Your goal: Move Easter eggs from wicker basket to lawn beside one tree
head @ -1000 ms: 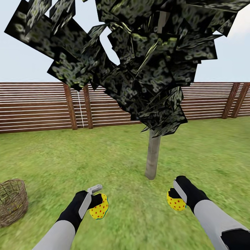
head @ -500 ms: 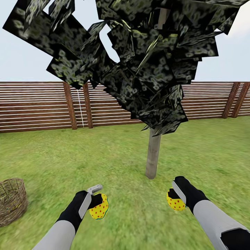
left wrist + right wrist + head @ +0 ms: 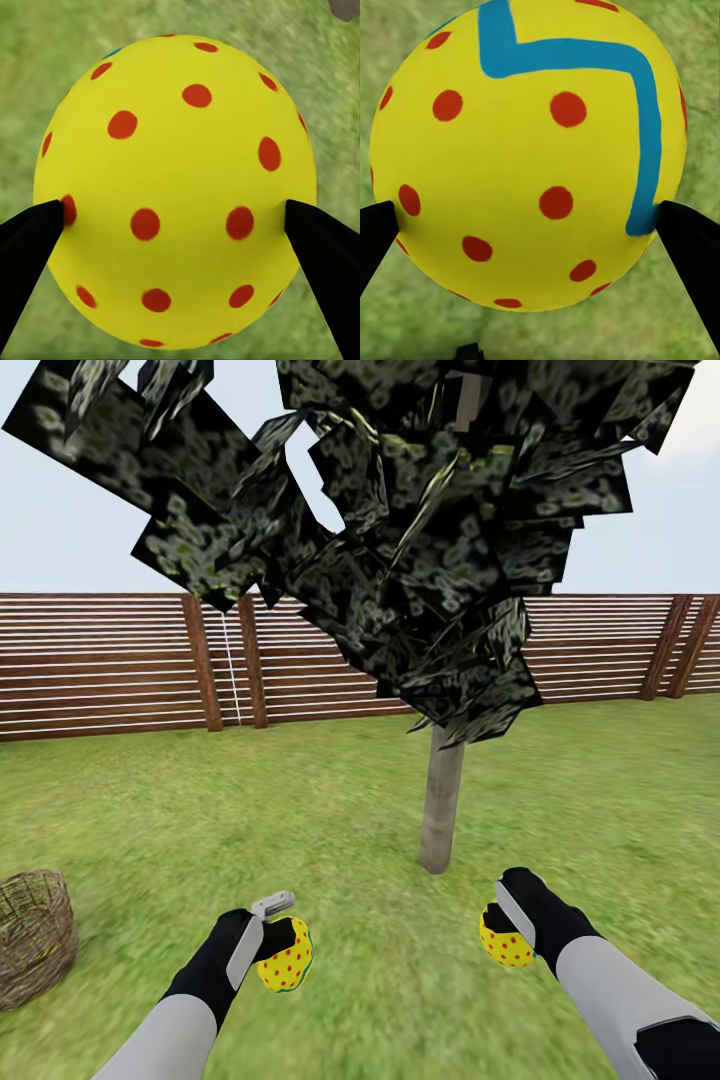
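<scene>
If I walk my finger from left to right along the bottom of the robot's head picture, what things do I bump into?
Wicker basket → left gripper holding a dotted egg → tree trunk → second egg in the right gripper.

There are no words, numbers, labels or signs to read anywhere here. The egg [image 3: 176,187] in the left wrist view has red dots on yellow and a tiny bit of blue at its edge. The other egg [image 3: 529,154] in the right wrist view has red dots and a blue zigzag line, but that is just a pattern, not a letter.
</scene>
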`<state>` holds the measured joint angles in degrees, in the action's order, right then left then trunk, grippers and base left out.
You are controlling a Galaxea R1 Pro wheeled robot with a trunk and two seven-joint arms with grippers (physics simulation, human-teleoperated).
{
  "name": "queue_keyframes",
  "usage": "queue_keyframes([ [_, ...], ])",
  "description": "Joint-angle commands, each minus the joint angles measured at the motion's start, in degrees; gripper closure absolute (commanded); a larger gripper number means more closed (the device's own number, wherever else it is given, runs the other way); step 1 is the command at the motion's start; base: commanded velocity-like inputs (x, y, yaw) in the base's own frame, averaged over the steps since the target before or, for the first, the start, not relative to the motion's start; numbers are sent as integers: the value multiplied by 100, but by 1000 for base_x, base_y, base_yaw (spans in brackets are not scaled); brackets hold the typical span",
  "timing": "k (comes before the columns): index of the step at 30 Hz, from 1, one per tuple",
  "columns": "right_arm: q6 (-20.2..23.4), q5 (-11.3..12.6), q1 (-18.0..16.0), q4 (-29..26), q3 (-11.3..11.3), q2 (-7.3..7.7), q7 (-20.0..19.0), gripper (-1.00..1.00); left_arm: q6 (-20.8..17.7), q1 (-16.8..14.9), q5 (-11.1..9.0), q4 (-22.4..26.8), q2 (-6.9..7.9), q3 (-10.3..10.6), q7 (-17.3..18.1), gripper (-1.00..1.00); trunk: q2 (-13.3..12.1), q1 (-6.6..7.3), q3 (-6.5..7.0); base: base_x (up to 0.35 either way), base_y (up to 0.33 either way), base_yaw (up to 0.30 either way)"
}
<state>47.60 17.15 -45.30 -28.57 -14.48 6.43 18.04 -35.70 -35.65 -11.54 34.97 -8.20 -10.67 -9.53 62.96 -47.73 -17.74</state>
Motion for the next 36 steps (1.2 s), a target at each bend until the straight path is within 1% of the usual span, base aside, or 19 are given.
queue_keyframes([
  [1, 21, 60, -5, -8, -46, 8, 42, 100, -25, -3, -60, 10, -6, -22, -40, 100, 47, -23, -26, 0, 0, 0],
  [13, 23, 60, -5, -8, -46, 6, 42, 100, -25, -3, -65, 10, -11, -22, -40, 100, 528, -287, -242, 0, 0, 0],
  [19, 30, 60, -5, -8, -46, -35, 42, 100, -25, -3, -68, 10, -6, -17, -40, 100, 769, -419, -349, 0, 0, 0],
  [34, 30, 60, -5, -8, -46, -36, 42, 100, -25, -3, -72, 10, -6, -18, -40, 100, 1371, -748, -619, 0, 0, 0],
  [36, 30, 60, -5, -8, -46, -36, 42, 100, -25, -3, -89, 10, -4, -41, -44, 100, 1451, -792, -654, -170, 12, 0],
])
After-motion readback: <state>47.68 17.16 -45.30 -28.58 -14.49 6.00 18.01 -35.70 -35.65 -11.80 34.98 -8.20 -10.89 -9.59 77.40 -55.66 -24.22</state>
